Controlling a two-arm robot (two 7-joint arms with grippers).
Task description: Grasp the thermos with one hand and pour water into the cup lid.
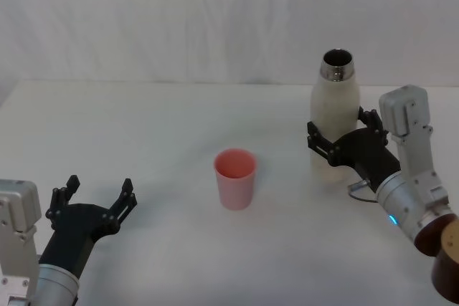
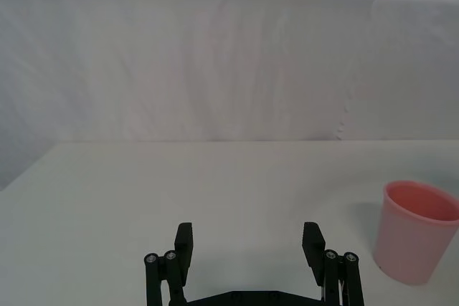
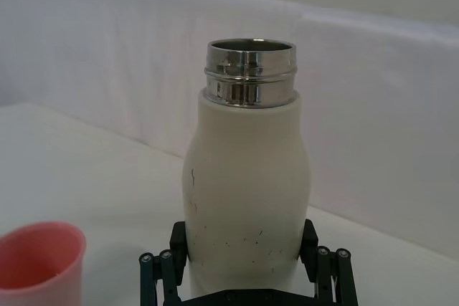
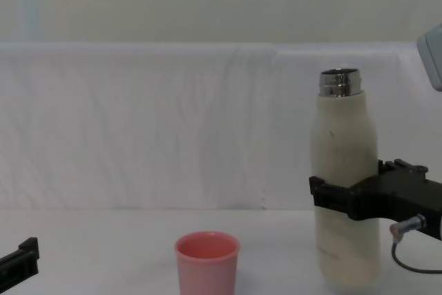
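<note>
The left pincer [image 1: 97,202] is being held low at the near left corner of the desk [image 1: 143,120], its fingers [image 2: 184,240] spread wide with nothing between them. The cup lid [image 1: 235,178], salmon pink and upright, is being left standing alone near the middle of the desk, between the two arms and well apart from each. To the right, the thermos [image 1: 334,109] is being clasped around its lower body by the right pincer [image 1: 336,139], whose dark fingers [image 3: 179,238] are being pressed against both sides of the cream-white shell. The bottle is being kept upright, its steel neck uncapped and open to view; whether its base is resting on the desk cannot be told. A thin grey cable [image 4: 407,229] is being trailed from the right wrist. Nothing is standing between thermos and cup lid. The desk is being covered by a plain white cloth, and a white draped backdrop [image 4: 152,122] is hanging behind it.
</note>
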